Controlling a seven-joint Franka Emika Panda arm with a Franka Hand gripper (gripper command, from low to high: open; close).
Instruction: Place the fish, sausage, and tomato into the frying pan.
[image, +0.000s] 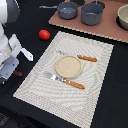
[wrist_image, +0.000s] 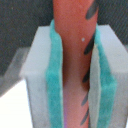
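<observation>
Sausage (wrist_image: 75, 60), one, reddish-orange stick with dark diagonal stripes: clamped lengthwise between the two teal pads (wrist_image: 56, 75) of the grey gripper (wrist_image: 75, 85) in the wrist view, touching both pads and filling the gap between them. Jaws closed to the width of the stick, holding nothing else. In the exterior view, only a dark reddish tip (image: 18, 74) showing beside the white arm's gripper (image: 7, 70), well off the tan plate toward the exterior view's left, past the edge of the mat.

Tomato (image: 44, 34), one, small glossy red ball: on the black tabletop, up and to the exterior view's left of the plate, just off the mat's corner, well apart from the jaws.

Frying pan (image: 67, 10), one, round dark grey shallow pan with thin straight handle: on the brown board (image: 107, 31) far behind the plate, well apart from the jaws.

Grey pot (image: 92, 13), one, taller: just beside the pan, on the same board. Part of one further round vessel (image: 123, 17) cut off at the picture's edge.

Tan round plate (image: 68, 66), one: centred on the single beige woven placemat (image: 95, 95).

Cutlery pieces with orange-brown handles, two: one (image: 80, 57) just behind the plate, one (image: 65, 80) just before it, both on the mat.
</observation>
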